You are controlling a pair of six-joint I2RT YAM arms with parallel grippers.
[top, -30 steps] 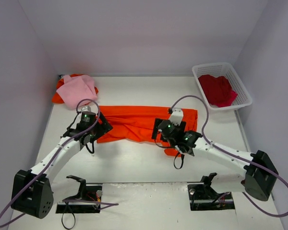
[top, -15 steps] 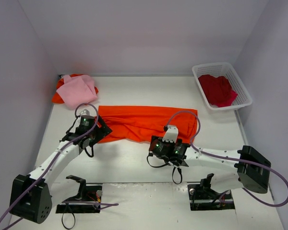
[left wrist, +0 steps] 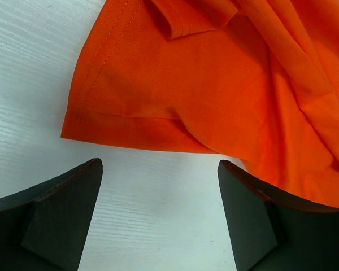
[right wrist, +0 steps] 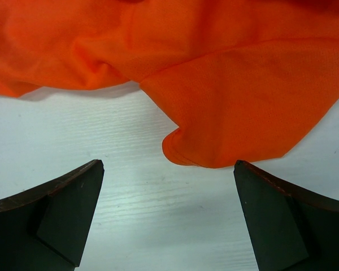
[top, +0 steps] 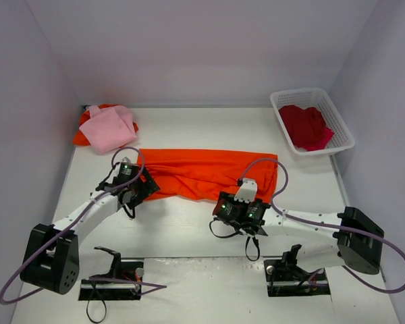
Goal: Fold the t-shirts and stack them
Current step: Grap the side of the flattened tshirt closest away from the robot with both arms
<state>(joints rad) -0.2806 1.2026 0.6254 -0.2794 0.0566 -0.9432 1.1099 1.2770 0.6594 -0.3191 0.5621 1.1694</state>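
orange t-shirt (top: 202,174) spread as a long, creased band across the middle of the white surface (top: 189,233), running left to right between the two arms. stitched hem of its left end seen close in the left wrist view, with a fold of cloth above it. rounded corner of its near right side seen in the right wrist view.

white basket (top: 343,138) at the far right corner, holding a crumpled red t-shirt (top: 305,125). pink t-shirt (top: 109,127) heaped at the far left, resting on another orange garment (top: 79,137).

left gripper (left wrist: 159,166) spread wide and holding nothing, over bare surface just short of the left hem. right gripper (right wrist: 168,165) likewise spread wide and empty, the rounded corner lying just ahead in the gap between its fingers.

against a second ago: right gripper drawn back toward the near edge, off the shirt's right end where it sat before. left arm swung a little, its gripper staying at the left hem. orange t-shirt in much the same place, basket and pink heap unmoved.
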